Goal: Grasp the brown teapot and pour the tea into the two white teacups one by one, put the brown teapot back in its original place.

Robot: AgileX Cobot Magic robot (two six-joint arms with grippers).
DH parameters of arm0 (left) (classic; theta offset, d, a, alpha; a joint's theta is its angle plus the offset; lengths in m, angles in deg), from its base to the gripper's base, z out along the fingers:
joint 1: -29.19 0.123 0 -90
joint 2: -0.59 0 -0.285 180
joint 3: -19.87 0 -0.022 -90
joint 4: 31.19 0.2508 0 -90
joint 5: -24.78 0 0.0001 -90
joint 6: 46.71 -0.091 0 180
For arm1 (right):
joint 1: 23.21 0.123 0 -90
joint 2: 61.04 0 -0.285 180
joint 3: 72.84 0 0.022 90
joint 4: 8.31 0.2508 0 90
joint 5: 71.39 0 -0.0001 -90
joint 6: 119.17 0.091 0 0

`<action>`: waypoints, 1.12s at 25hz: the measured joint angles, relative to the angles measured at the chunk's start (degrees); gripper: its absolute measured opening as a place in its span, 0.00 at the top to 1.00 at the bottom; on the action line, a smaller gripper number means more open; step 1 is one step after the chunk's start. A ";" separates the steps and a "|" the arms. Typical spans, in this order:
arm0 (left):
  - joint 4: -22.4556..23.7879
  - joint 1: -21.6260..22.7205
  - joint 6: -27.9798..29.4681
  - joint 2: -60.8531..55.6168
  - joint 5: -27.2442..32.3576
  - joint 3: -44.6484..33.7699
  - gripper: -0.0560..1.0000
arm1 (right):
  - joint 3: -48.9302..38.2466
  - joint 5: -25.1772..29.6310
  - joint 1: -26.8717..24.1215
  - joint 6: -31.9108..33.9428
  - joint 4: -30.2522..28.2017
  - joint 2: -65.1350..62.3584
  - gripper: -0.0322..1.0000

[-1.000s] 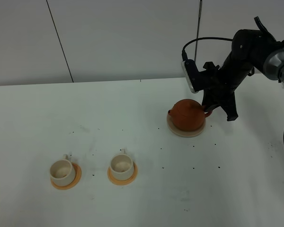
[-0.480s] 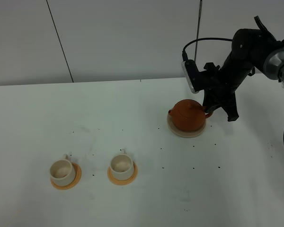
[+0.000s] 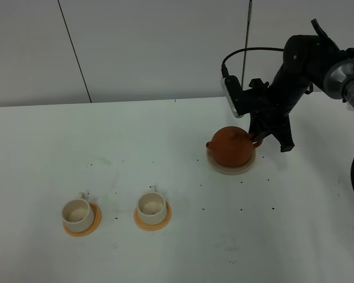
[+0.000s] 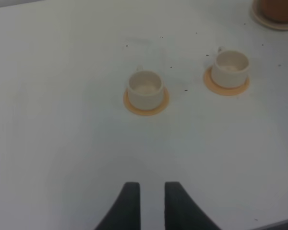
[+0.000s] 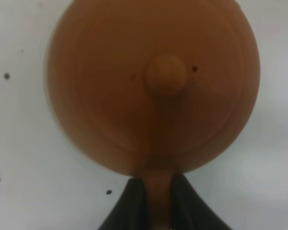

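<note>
The brown teapot (image 3: 231, 147) stands over the beige disc coaster (image 3: 230, 170) at the back right. My right gripper (image 3: 259, 140) is shut on its loop handle, and in the right wrist view the right gripper (image 5: 157, 203) has one finger on each side of the handle, below the lid knob (image 5: 166, 74). The two white teacups (image 3: 78, 213) (image 3: 151, 206) sit on small orange-tan coasters at the front left, and no dark liquid shows in them. My left gripper (image 4: 152, 203) is slightly open and empty, hovering short of the cups (image 4: 145, 87) (image 4: 230, 67).
Small dark specks dot the white table (image 3: 183, 247). The right arm's cable (image 3: 248, 50) loops above the teapot. A wall (image 3: 135, 47) stands behind the table. The teapot's edge also shows in the left wrist view (image 4: 278, 7).
The right arm and the teapot have shifted slightly to the left over the beige coaster. The cups and the left gripper have not moved.
</note>
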 joint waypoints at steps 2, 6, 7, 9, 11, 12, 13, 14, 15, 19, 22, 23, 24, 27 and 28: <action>0.00 0.00 0.00 0.00 0.00 0.00 0.76 | 0.00 0.19 0.14 0.24 -0.10 -0.08 0.87; 0.00 0.00 0.00 0.00 0.00 0.00 0.76 | 0.27 0.70 0.26 0.81 -0.16 -0.19 0.87; 0.00 0.00 0.00 0.00 0.00 0.00 0.76 | 0.62 0.92 0.33 1.07 -0.16 -0.19 0.87; 0.00 0.00 0.00 0.00 0.00 0.00 0.76 | 1.36 2.24 0.45 1.63 -0.16 -0.19 0.87; 0.00 0.00 0.00 0.00 0.00 0.00 0.76 | 2.30 3.50 0.66 1.90 -0.11 -0.19 0.87; 0.00 0.00 0.00 0.00 0.00 0.00 0.76 | 2.71 3.65 0.85 2.02 -0.11 -0.19 0.87; 0.00 0.00 0.00 0.00 0.00 0.00 0.76 | 3.08 3.70 0.85 2.11 -0.11 -0.19 0.87; 0.00 0.00 0.00 0.00 0.00 0.00 0.76 | 3.52 3.79 0.91 2.26 -0.06 -0.19 0.87; 0.00 0.00 0.00 0.00 0.00 0.00 0.76 | 3.73 3.84 0.91 2.44 0.05 -0.19 0.87; 0.00 0.00 0.00 0.00 0.00 0.00 0.76 | 4.17 3.84 0.91 3.23 0.10 -0.19 0.87; 0.00 0.00 0.00 0.00 0.00 0.00 0.76 | 4.17 4.01 0.91 3.87 0.10 -0.19 0.87; 0.00 0.00 0.00 0.00 0.00 0.00 0.76 | 4.17 4.06 0.91 4.33 0.10 -0.19 0.87; 0.00 0.00 0.00 0.00 0.00 0.00 0.76 | 4.17 4.06 0.91 4.62 0.17 -0.19 0.87; 0.00 0.00 0.00 0.00 0.00 0.00 0.76 | 4.17 4.06 0.91 5.37 0.83 -0.19 0.87; 0.00 0.00 0.00 0.00 0.00 0.00 0.76 | 4.27 4.09 0.91 6.00 0.95 -0.19 0.87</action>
